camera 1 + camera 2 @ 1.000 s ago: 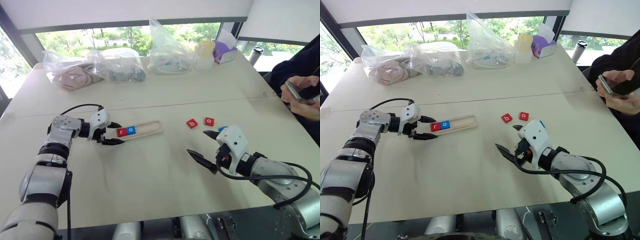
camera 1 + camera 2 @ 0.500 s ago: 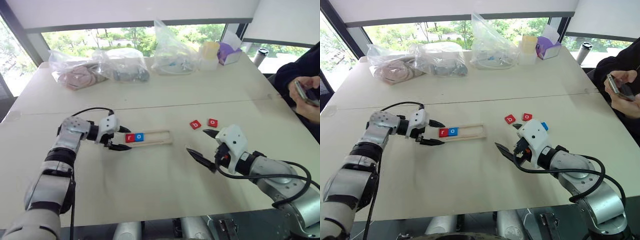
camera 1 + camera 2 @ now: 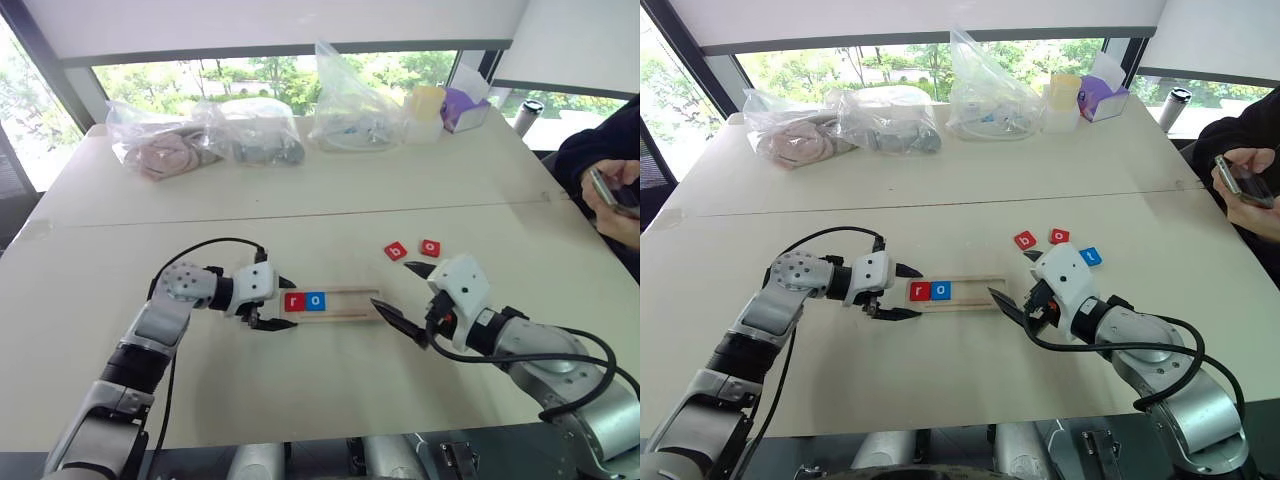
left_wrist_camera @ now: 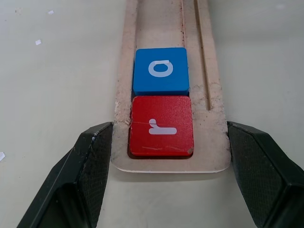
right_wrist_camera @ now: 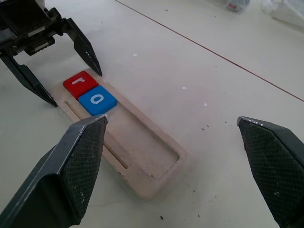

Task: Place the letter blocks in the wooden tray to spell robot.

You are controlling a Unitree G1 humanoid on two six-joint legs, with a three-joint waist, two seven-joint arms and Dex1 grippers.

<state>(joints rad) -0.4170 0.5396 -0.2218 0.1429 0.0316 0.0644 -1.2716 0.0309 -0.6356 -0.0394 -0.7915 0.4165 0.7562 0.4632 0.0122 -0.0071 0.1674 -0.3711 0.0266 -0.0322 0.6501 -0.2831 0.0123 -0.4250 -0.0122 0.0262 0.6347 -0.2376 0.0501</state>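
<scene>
**Tray pinched at its end, two tiles in, three to go**

Nearest, on the pale table [image 3: 940, 380]: right gripper [image 3: 1010, 273] spread wide and holding nothing, tips hovering just past the bare end of the wooden tray [image 3: 975, 292].

At the other end: left gripper [image 3: 906, 292] closed narrow across the tray's width, one black finger against each long edge, as seen plainly in the left wrist view.

Inside the groove, at that pinched end: red r tile [image 4: 161, 126], then blue o tile [image 4: 160, 70] touching it. Room beyond for three more.

A little farther, out on the open table near the right gripper: red b tile [image 3: 1025, 240] and red o tile [image 3: 1059, 236] side by side, blue t tile [image 3: 1091, 256] just beside them. All three lying flat, letters up, well apart from the tray.

Judged by look: tiles small, stiff, light, smooth-faced. Little risk of breakage, more of skidding or flipping when nudged. Best taken by two opposite side edges, fingertips brought low to the table, since so little height stands proud. Tray likewise light and apt to slide, hence worth steadying by the end while a tile goes in.

Probably next: the b, third in the row.

Farthest back: clear plastic bags [image 3: 885, 120] under the window, a purple box [image 3: 1108, 95], and at the right edge a person's hand [image 3: 1240, 180] with a phone.
</scene>
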